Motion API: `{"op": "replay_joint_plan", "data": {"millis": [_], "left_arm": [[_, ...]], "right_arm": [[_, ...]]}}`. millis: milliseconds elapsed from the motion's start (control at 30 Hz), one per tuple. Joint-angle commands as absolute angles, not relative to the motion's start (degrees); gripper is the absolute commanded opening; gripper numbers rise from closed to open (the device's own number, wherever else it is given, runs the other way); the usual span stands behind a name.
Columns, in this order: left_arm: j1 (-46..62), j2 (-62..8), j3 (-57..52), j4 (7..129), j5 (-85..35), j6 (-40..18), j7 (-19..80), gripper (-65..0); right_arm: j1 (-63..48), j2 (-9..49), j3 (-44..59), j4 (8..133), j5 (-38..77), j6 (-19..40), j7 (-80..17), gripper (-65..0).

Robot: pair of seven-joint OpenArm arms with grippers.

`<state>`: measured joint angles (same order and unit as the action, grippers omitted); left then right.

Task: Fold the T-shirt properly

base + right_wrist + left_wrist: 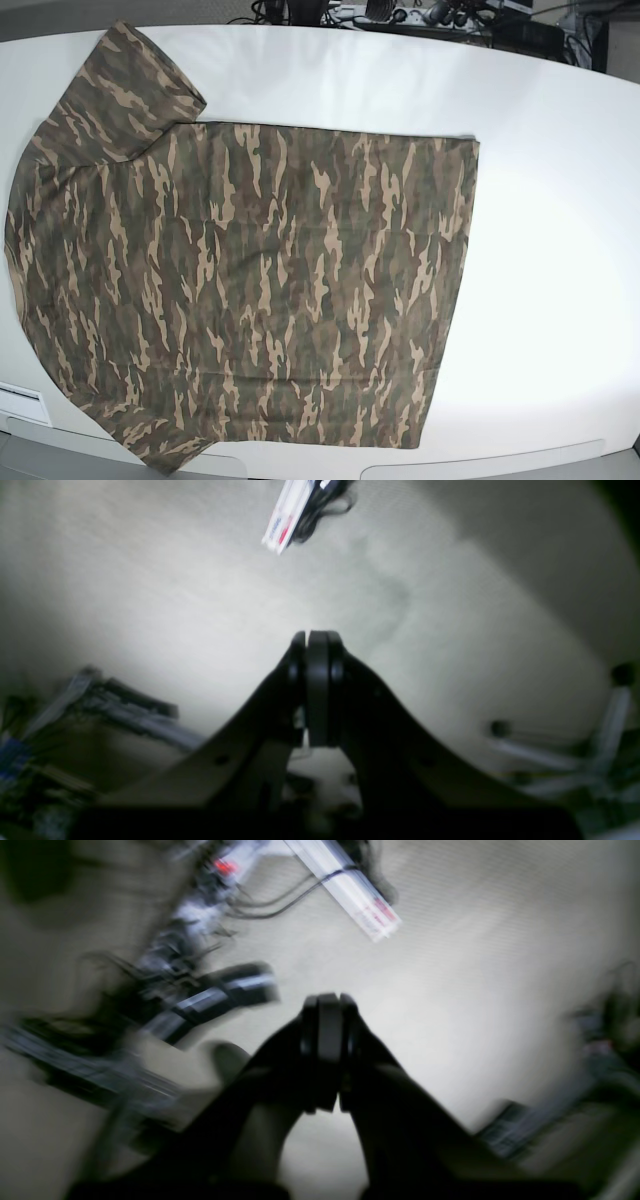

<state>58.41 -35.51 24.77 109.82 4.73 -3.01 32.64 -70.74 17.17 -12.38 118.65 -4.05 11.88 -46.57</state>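
Note:
The camouflage T-shirt [250,290] lies spread flat on the white table [560,230] in the base view, hem toward the right, one sleeve at the upper left, another at the lower left. Its collar is at the left edge. No arm shows in the base view. In the left wrist view my left gripper [327,1005] is shut and empty, pointing at a pale floor, the picture blurred by motion. In the right wrist view my right gripper [317,640] is shut and empty over the same kind of pale floor. The shirt shows in neither wrist view.
Cables and dark equipment [400,15] sit beyond the table's far edge. A white strip with cables [360,895] and dark frames [200,1000] show in the left wrist view. The strip [285,520] and metal legs [575,755] show in the right wrist view.

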Motion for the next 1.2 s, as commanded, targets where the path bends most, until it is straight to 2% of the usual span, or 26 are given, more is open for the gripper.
{"op": "replay_joint_plan", "data": {"millis": [0, 167, 300, 467, 600, 733, 867, 1033, 1167], "left_arm": [[60.10, -36.80, 25.06, 113.89, 6.83, -2.22, 32.67, -65.0], [61.58, -41.89, 25.06, 127.46, 17.63, 3.75, 36.05, -65.0], [61.56, -43.03, 25.06, 134.91, 21.87, 4.56, 36.10, -65.0], [60.58, -43.09, 24.91, 135.00, 27.53, 4.56, 36.07, -65.0], [57.56, -43.22, 22.63, 135.00, 27.33, 4.03, 36.01, -65.0], [54.13, -43.90, 16.32, 135.00, 23.22, 0.25, 34.83, -65.0], [50.17, -48.03, 9.08, 133.05, 17.82, -3.22, 30.98, -65.0], [44.03, -53.45, 6.09, 124.57, 15.59, -11.49, 19.99, -65.0], [37.10, -57.80, 6.28, 115.79, 15.55, -20.56, 6.00, -65.0]], "right_arm": [[-73.17, 17.74, -12.43, 122.39, -5.74, 10.57, -46.37, -65.0], [-75.00, 20.05, -12.43, 135.00, -14.39, 4.64, -47.94, -65.0], [-75.00, 20.03, -12.32, 135.00, -18.17, 3.33, -49.30, -65.0], [-75.00, 20.01, -12.27, 135.00, -27.68, 0.05, -48.88, -65.0], [-75.00, 20.01, -12.27, 135.00, -34.83, -4.08, -48.64, -65.0], [-71.40, 20.03, -12.25, 135.00, -39.05, -6.66, -46.17, -65.0], [-65.58, 20.16, -12.21, 135.00, -39.48, -7.49, -43.44, -65.0], [-58.13, 20.16, -11.44, 135.00, -39.46, -7.49, -43.48, -65.0], [-56.21, 20.16, -9.26, 135.00, -38.37, -7.51, -42.28, -65.0]]}}
